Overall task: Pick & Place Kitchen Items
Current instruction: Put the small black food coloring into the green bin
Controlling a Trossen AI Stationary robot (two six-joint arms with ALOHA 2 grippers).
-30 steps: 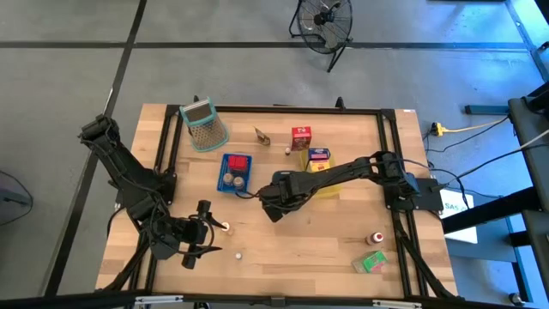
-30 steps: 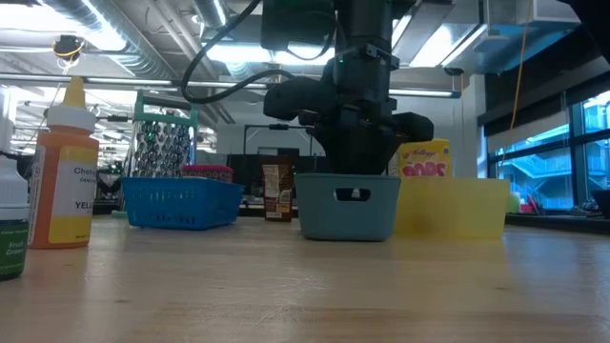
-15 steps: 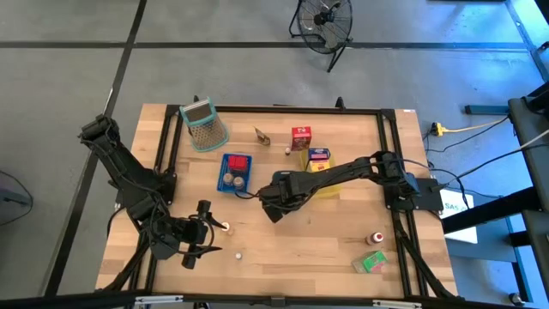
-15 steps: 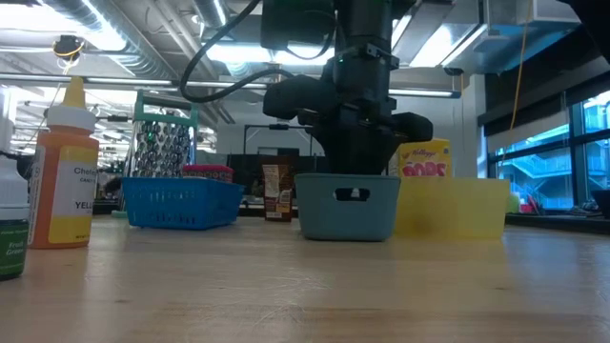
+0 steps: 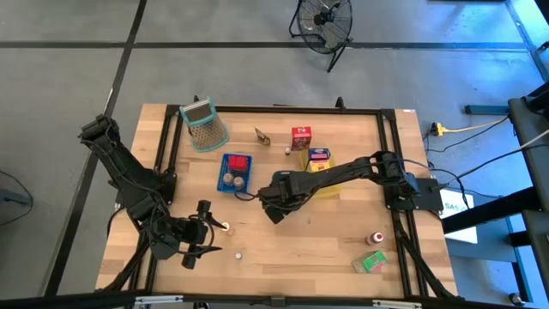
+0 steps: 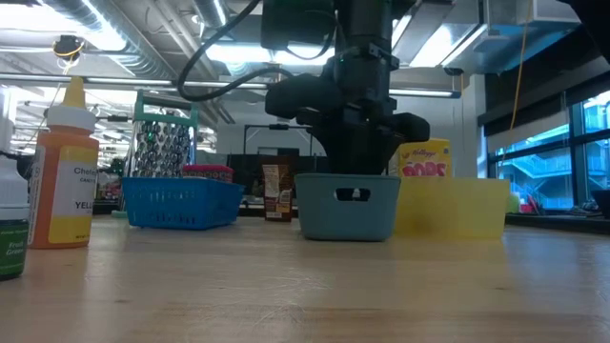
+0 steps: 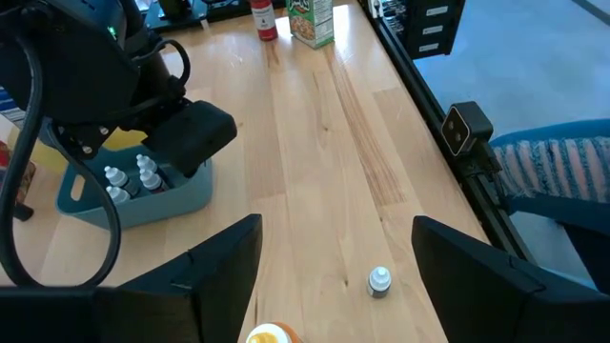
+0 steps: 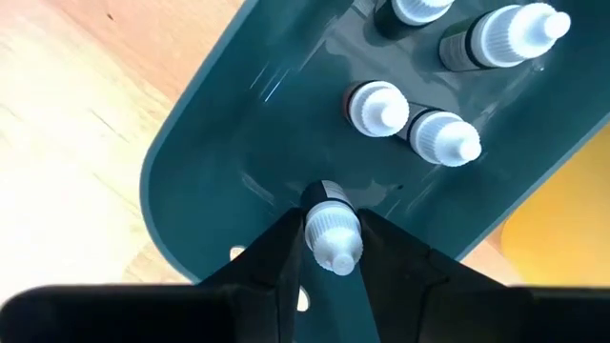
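White-capped bottle [image 8: 333,233] sits clamped in the right claw [image 8: 329,250], held over the grey-blue tray [image 8: 219,143] at mid-table, where other small white-capped bottles [image 8: 415,124] already lie. Left claw [image 7: 334,257] hovers near the table's front-left, fingers apart and empty.

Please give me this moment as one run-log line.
right claw: shut on white-capped bottle, above grey-blue tray | tray: four bottles inside | left claw: open, idle, table's front left
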